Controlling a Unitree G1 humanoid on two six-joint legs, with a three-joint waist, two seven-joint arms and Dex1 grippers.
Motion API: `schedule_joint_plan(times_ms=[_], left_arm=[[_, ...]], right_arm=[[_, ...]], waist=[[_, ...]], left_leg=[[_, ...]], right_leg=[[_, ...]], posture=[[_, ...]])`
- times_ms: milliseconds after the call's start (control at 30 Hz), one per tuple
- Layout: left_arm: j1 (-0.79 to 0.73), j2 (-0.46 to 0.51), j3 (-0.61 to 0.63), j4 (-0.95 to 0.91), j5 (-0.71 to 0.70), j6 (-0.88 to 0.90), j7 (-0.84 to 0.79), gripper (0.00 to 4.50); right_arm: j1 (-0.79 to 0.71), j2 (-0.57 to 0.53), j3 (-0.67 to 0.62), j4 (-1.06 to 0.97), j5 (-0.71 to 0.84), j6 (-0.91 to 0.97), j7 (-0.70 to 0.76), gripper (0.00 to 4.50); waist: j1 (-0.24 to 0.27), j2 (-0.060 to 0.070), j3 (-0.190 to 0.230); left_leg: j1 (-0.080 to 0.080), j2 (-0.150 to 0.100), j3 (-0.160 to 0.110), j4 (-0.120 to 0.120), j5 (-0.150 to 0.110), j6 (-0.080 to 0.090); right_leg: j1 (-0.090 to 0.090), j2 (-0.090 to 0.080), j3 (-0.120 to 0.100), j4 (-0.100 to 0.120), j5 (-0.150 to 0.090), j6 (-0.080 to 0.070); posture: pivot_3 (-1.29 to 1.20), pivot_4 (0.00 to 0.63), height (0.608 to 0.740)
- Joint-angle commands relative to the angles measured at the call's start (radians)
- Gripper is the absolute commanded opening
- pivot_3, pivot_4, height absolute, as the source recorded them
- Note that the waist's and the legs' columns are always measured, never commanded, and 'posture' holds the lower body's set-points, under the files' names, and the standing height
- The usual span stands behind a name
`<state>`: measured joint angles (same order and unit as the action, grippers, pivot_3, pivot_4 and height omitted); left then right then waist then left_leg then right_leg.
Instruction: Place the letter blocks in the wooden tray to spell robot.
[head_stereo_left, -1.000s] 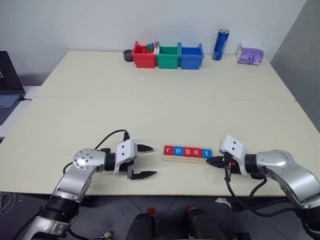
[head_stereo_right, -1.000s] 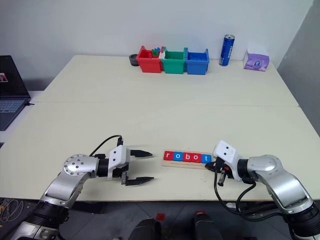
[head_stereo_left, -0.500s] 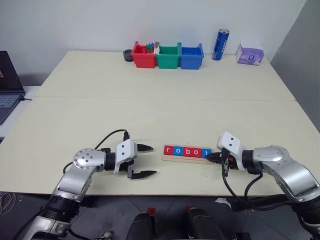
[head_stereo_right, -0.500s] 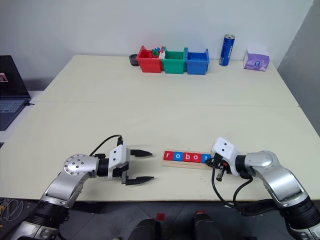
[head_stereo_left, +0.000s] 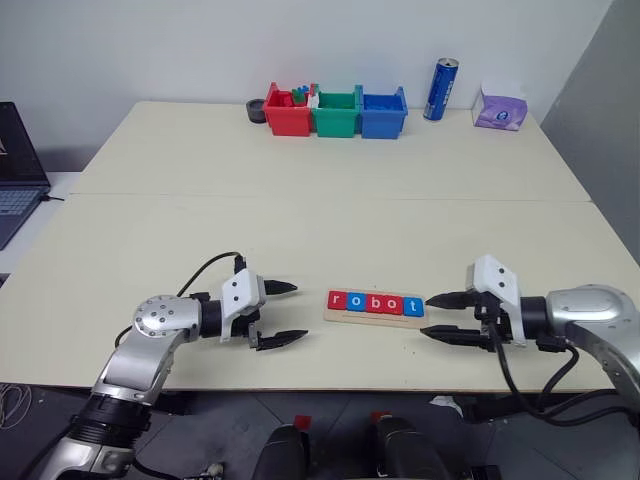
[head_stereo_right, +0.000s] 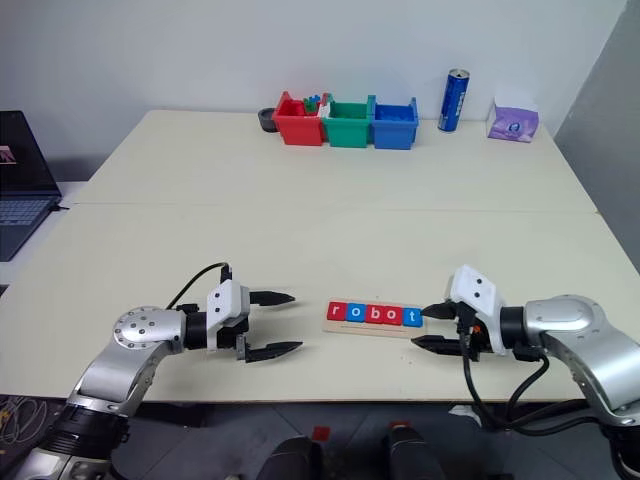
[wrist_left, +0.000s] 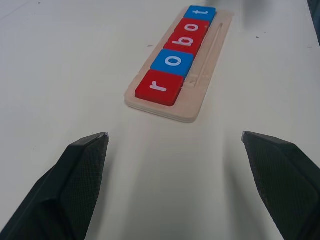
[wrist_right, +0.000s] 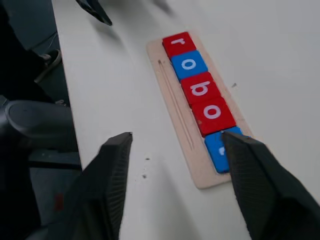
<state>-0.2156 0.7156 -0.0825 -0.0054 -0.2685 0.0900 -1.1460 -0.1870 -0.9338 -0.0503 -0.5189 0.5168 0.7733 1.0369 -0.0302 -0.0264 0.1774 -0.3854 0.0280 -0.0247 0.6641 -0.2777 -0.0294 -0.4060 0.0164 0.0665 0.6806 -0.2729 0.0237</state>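
Observation:
Five letter blocks (head_stereo_left: 376, 303) lie in a row on the wooden tray (head_stereo_left: 374, 316) near the table's front edge, reading r, o, b, o, t in red, blue, red, red, blue. The left wrist view shows the same row (wrist_left: 176, 55) on the tray (wrist_left: 200, 82). My left gripper (head_stereo_left: 283, 314) stands open and empty just left of the tray. Right of the tray's far end, my right gripper (head_stereo_left: 436, 315) is open and empty, clear of the blue t block (wrist_right: 223, 151).
Red (head_stereo_left: 287, 111), green (head_stereo_left: 335, 112) and blue (head_stereo_left: 383, 113) bins stand in a row at the table's back edge. A blue can (head_stereo_left: 440, 89) and a purple tissue pack (head_stereo_left: 499, 110) sit to their right. A laptop (head_stereo_left: 18, 170) is at far left.
My right gripper was shut at the tray's right end; it has opened, drawn back to the right and risen. The left gripper stays open in about the same place.

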Motion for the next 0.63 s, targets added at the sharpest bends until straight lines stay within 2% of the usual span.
schedule_joint_plan(times_ms=[33,67,400,633], left_arm=[[-0.029,0.014,0.025,-0.023,-0.007,-0.006,-0.002,4.5],[-0.031,0.015,0.025,-0.022,-0.005,-0.011,-0.002,4.5],[-0.042,0.002,0.009,-0.036,0.012,-0.016,0.018,4.5],[-0.064,-0.004,-0.009,-0.034,0.002,-0.021,-0.012,4.5]], right_arm=[[-0.01,-0.02,-0.052,-0.015,0.038,-0.028,0.029,4.25],[-0.011,-0.018,-0.054,-0.009,0.035,-0.042,0.026,4.47],[0.019,-0.066,0.011,0.038,-0.105,-0.192,0.029,4.47],[0.028,-0.071,0.02,0.06,-0.144,-0.242,0.035,4.47]], waist=[[0.0,0.0,0.0],[0.0,0.0,0.0],[0.0,0.0,0.0],[0.0,0.0,0.0]], left_leg=[[0.0,0.0,0.0,0.0,0.0,0.0],[0.0,0.0,0.0,0.0,0.0,0.0],[0.0,0.0,0.001,0.0,0.0,0.0],[0.0,0.0,0.001,0.0,0.0,0.0]], right_leg=[[0.0,0.0,0.0,0.0,0.0,0.0],[0.0,0.0,0.0,0.0,0.0,0.0],[0.0,0.0,0.0,0.0,0.0,0.0],[0.0,0.0,0.0,0.0,0.0,0.0]], posture=[[0.0,0.15,0.74],[0.0,0.15,0.74],[0.0,0.15,0.74],[0.0,0.15,0.74]])
